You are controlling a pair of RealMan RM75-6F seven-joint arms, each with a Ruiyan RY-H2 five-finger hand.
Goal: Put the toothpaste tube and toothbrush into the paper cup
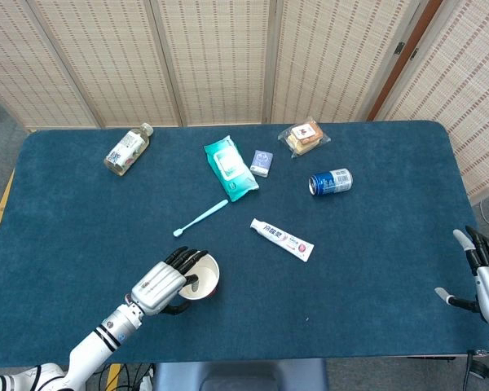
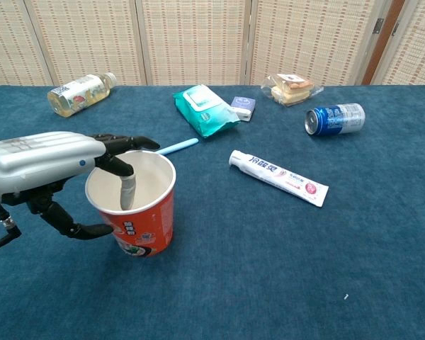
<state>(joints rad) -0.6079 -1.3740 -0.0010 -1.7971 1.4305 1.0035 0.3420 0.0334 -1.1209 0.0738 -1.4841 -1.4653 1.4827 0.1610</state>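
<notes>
An orange and white paper cup point(image 1: 205, 278) point(image 2: 139, 221) stands upright near the table's front left. My left hand point(image 1: 164, 283) point(image 2: 44, 166) lies over its left rim, with one finger down inside the cup and the thumb against the outer wall, pinching that wall. Beyond the cup lies the light blue toothbrush point(image 1: 201, 218) point(image 2: 178, 146). To the cup's right, the white toothpaste tube point(image 1: 282, 239) point(image 2: 278, 177) lies flat. My right hand point(image 1: 485, 277) hangs at the table's right front edge, fingers apart and holding nothing.
Along the far side lie a drink bottle point(image 1: 128, 149), a green wipes pack point(image 1: 230, 168), a small blue box point(image 1: 262, 163), a wrapped sandwich point(image 1: 304, 137) and a blue can point(image 1: 331, 181) on its side. Folding screens stand behind the table.
</notes>
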